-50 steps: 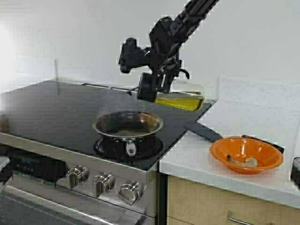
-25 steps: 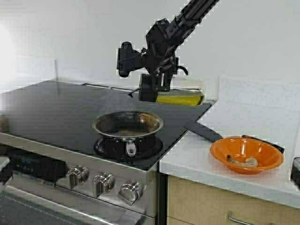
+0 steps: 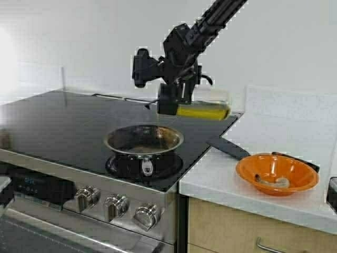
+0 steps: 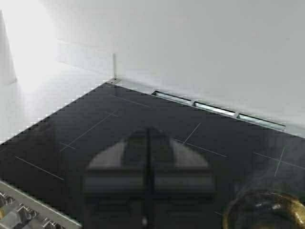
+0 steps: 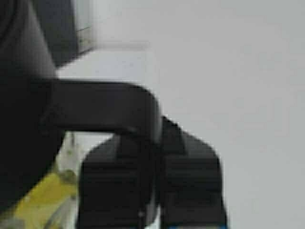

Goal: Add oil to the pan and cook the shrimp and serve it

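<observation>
Tipped on its side above the far right of the black stovetop (image 3: 63, 121): tall clear glass jug of yellow-green oil (image 3: 202, 109), black lid now about as near the round steel pan (image 3: 144, 140) as a second ago. Pouring seemingly imminent; no stream discernible. Right gripper (image 3: 181, 87) jaws pinching the jug's black handle (image 5: 95, 109). Left gripper (image 4: 148, 183) jaws pressed together, parked over the stovetop. Pale shrimp (image 3: 279, 182) barely visible in orange bowl (image 3: 276, 173) on the table (image 3: 237, 192).

Left gripper (image 4: 148, 191) in foreground, dark fingers (image 4: 119, 176) pressed together, thin seam between, nothing held. Gripper hangs above black glass cooktop (image 4: 95, 129) marked with faint pale burner lines. Pan (image 4: 267, 210) partly visible at frame corner beside gripper: shiny rim, browned inside, cut off by edge. Row of vent slots (image 4: 214, 109) along cooktop's far edge, white wall (image 4: 190, 43) behind. Control knobs (image 4: 14, 217) at cooktop's front edge. Bright white counter (image 4: 33, 95) beside cooktop.
</observation>
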